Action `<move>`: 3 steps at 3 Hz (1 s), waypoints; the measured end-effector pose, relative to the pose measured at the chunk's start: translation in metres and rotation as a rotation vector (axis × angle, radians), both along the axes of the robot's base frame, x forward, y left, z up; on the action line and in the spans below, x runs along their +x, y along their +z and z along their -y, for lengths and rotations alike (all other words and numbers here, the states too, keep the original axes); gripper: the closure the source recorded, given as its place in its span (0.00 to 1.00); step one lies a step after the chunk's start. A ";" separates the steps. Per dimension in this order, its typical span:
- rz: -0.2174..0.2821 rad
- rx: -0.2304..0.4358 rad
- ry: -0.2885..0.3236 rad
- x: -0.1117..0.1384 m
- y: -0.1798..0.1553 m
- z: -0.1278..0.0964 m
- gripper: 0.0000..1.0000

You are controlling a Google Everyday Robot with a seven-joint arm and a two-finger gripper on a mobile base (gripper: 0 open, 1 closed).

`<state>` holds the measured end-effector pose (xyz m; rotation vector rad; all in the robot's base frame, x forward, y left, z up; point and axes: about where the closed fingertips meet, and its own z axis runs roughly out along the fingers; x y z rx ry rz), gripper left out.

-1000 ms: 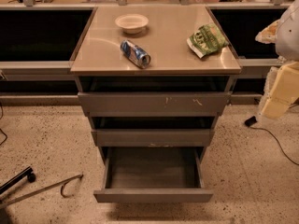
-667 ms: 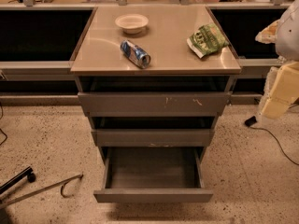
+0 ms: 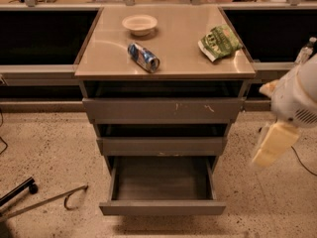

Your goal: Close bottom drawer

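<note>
The plain grey metal bottom drawer [image 3: 162,207] stands pulled out. Up to its right, well apart, hangs the cream claw [image 3: 275,143], wide open. Above it the beige worktop [image 3: 173,66] carries a white bowl [image 3: 139,24], a toppled blue can [image 3: 143,57] and a green packet [image 3: 219,42].

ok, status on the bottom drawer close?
Gripper off right of cabinet, around middle-drawer height, touching nothing. Bottom drawer open, pulled well out. Hooked rod on floor to its left, apart from it.
</note>
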<state>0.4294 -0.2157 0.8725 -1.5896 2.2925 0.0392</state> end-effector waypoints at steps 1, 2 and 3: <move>-0.093 0.124 -0.054 -0.012 -0.099 -0.008 0.00; -0.184 0.246 -0.089 -0.019 -0.214 -0.027 0.00; -0.184 0.246 -0.089 -0.019 -0.214 -0.027 0.00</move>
